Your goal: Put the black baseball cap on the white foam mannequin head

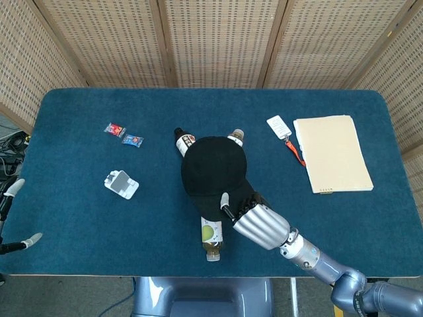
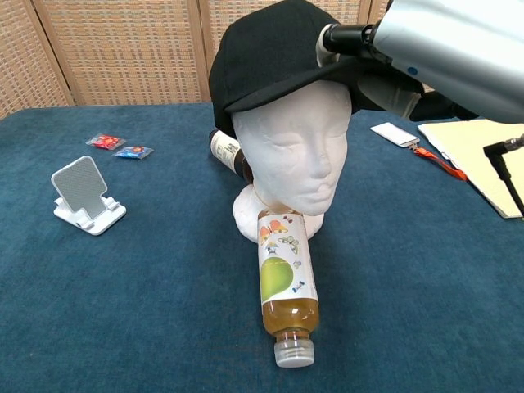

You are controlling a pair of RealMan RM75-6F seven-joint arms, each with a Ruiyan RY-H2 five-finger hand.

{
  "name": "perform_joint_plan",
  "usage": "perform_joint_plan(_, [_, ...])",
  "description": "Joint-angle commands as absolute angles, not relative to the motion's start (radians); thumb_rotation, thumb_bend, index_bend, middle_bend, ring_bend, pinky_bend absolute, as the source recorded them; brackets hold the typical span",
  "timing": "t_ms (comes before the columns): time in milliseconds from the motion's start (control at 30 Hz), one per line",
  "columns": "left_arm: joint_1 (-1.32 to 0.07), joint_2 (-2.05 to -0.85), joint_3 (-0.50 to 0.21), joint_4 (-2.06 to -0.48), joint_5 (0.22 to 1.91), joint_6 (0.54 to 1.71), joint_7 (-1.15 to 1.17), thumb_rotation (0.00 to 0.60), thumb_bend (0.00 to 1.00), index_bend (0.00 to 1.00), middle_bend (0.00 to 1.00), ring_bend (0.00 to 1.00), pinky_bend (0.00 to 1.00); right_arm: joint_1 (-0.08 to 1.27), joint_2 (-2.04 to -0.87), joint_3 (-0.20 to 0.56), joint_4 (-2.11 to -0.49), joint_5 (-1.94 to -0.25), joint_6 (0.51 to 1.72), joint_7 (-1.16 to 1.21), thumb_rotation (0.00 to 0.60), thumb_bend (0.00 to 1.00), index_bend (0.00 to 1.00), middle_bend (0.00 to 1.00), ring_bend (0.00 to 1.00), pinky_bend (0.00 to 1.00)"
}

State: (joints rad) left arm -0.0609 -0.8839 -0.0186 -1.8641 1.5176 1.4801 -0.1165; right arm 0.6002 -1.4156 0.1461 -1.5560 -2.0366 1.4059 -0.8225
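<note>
The black baseball cap [image 2: 270, 49] sits on top of the white foam mannequin head [image 2: 291, 151] at the table's middle, its brim over the forehead. In the head view the cap [image 1: 213, 168] hides the mannequin head almost fully. My right hand [image 1: 254, 221] grips the cap's brim from the front right; in the chest view the right hand [image 2: 426, 57] fills the upper right with fingers wrapped on the brim. At the far left edge of the head view, only the tips of my left hand [image 1: 13, 218] show, apart and holding nothing.
A juice bottle [image 2: 286, 286] lies in front of the mannequin's base and a dark bottle [image 2: 225, 151] lies behind it. A white phone stand [image 2: 82, 196] and two snack packets [image 2: 119, 146] are left. A tagged card [image 2: 397, 135] and beige folder [image 1: 332, 153] are right.
</note>
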Motion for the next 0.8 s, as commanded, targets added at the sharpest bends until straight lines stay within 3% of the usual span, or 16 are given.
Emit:
perform_joint_plan(33, [-0.061,-0.884,-0.019,-1.863,1.516,1.479,-0.118,0.600,0.00,0.00,0.00,0.00,0.00,0.596,-1.424,0.151,-1.561,-2.011,1.411,-0.817,0.600,0.73,0.65,1.00,1.00,1.00])
perform_joint_plan(333, [-0.063,-0.885,-0.018,-1.865,1.517,1.477,-0.112,0.600,0.00,0.00,0.00,0.00,0.00,0.587,-1.423,0.150,-1.565,-2.004,1.409,-0.810,0.600,0.53,0.26,1.00,1.00,1.00])
perform_joint_plan(467, [-0.063,-0.885,-0.019,-1.865,1.515,1.476,-0.111,0.600,0.00,0.00,0.00,0.00,0.00,0.584,-1.418,0.147,-1.566,-2.008,1.412,-0.804,0.600,0.36,0.12,1.00,1.00,1.00])
perform_joint_plan(600, [-0.064,-0.886,-0.018,-1.865,1.516,1.474,-0.108,0.600,0.00,0.00,0.00,0.00,0.00,0.577,-1.406,0.144,-1.576,-2.011,1.422,-0.792,0.600,0.21,0.07,1.00,1.00,1.00])
perform_joint_plan(800, [-0.065,-0.886,-0.019,-1.865,1.516,1.474,-0.108,0.600,0.00,0.00,0.00,0.00,0.00,0.557,-1.371,0.136,-1.606,-2.034,1.462,-0.772,0.600,0.10,0.05,1.00,1.00,1.00])
